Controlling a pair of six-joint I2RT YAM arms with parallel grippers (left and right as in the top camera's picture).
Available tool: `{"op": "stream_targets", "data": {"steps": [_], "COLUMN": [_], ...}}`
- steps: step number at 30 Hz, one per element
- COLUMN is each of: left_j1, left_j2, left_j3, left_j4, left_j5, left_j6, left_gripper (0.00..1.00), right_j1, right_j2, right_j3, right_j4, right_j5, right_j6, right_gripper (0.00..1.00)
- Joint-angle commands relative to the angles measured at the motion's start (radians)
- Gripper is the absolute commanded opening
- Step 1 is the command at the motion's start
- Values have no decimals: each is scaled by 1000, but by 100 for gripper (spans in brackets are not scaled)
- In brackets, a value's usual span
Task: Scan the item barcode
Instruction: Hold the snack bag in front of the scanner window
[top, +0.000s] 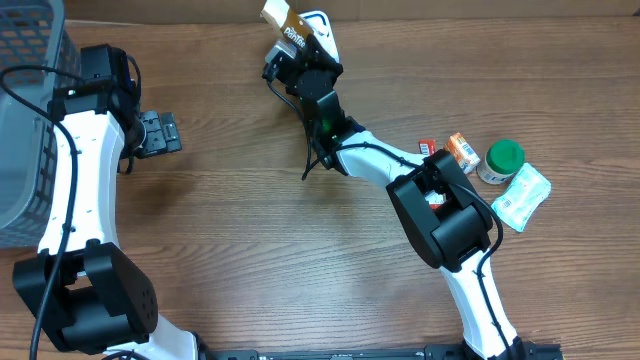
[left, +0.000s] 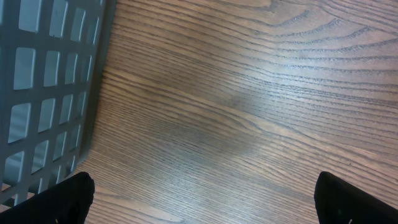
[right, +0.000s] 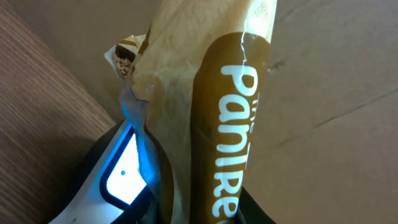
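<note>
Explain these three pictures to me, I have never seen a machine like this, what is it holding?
These are two robot arms at a wooden table. One picture looks down from above; the other two come from cameras on the wrists. The right end effector grips a brown snack packet close to a white scanner with a blue light. The left end effector is open and empty beside a grey basket. A green-lidded jar, an orange box and a white packet lie to the right.
</note>
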Motion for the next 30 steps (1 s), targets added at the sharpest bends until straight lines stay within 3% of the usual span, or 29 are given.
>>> {"op": "stream_targets", "data": {"steps": [1,6,11,19,23,30], "left_j1": [-7,-7,-7,-7,-6,-6], "left_j2": [0,0,0,0,0,0], "left_j3": [2,2,2,2,2,2], "left_j4": [1,1,1,1,1,1], "left_j5": [2,2,2,2,2,2], "left_j6": [18,18,18,18,18,18], "left_gripper": [100,100,100,100,100,100], "right_j1": [4,2,2,-3,-4,-7], "right_j2": [16,16,3,-167,-300,-491], "right_j3": [19,19,19,19,19,19], "right_j4": [-2,-28,-47,-108,-328,-1003], "right_j5": [10,10,52,53,53,-130], "right_j6": [62,198,206,317,416,641], "right_gripper": [4,4,4,4,4,4]}}
